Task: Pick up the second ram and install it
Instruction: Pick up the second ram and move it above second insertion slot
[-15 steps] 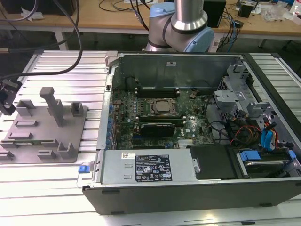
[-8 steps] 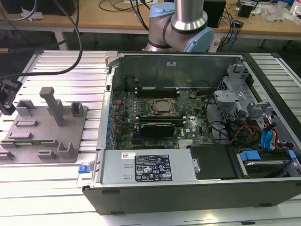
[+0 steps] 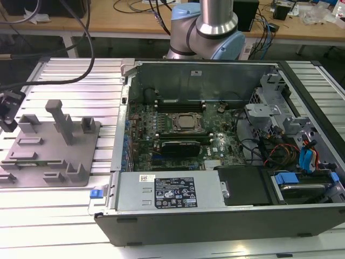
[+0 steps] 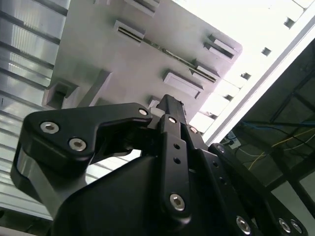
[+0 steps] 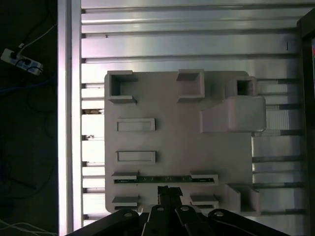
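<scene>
In both wrist views the second ram (image 5: 165, 179) (image 4: 170, 53) is a thin green strip standing on its edge, held between two pairs of small blocks on the grey fixture plate (image 5: 177, 137). My gripper (image 5: 170, 191) hangs above the plate, just short of the stick and apart from it. Its black fingers (image 4: 170, 105) are shut together with nothing in them. In the exterior view the gripper (image 3: 9, 116) is at the far left, over the fixture plate (image 3: 48, 156). The open computer case (image 3: 215, 135) lies to the exterior view's right, with black memory slots (image 3: 178, 105) beside the silver processor (image 3: 186, 123).
Tall grey fixture blocks (image 3: 59, 121) rise from the plate near the gripper. The plate sits on a ribbed aluminium table (image 3: 81, 75). Black cables (image 3: 81, 48) hang over the table's back left. The arm's base (image 3: 207, 32) stands behind the case.
</scene>
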Controlling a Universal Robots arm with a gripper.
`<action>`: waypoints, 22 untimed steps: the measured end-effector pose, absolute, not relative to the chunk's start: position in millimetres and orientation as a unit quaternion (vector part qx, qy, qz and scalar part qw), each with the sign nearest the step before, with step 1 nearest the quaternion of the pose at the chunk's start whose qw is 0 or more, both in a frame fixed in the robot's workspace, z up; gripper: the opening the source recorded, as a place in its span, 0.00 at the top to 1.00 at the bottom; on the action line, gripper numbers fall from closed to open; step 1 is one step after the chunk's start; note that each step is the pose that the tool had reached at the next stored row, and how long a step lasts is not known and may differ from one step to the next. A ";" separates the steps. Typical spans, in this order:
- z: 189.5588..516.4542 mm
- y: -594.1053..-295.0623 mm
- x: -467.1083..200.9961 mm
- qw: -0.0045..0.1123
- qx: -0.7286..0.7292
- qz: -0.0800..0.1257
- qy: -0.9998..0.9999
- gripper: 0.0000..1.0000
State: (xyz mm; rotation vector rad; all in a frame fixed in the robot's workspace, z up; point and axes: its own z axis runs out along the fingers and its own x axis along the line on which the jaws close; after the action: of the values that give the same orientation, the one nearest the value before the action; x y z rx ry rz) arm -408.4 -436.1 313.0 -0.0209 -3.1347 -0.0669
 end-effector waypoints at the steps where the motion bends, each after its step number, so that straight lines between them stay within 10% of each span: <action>1: 313.0 -436.1 -408.4 0.003 0.006 -0.021 -1.000 0.92; 22: 312.0 -436.2 -408.4 0.009 0.275 -0.020 -0.961 0.92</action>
State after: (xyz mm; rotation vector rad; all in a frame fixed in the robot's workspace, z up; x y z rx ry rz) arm -408.4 -436.2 312.0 0.8581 -3.0030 -0.0612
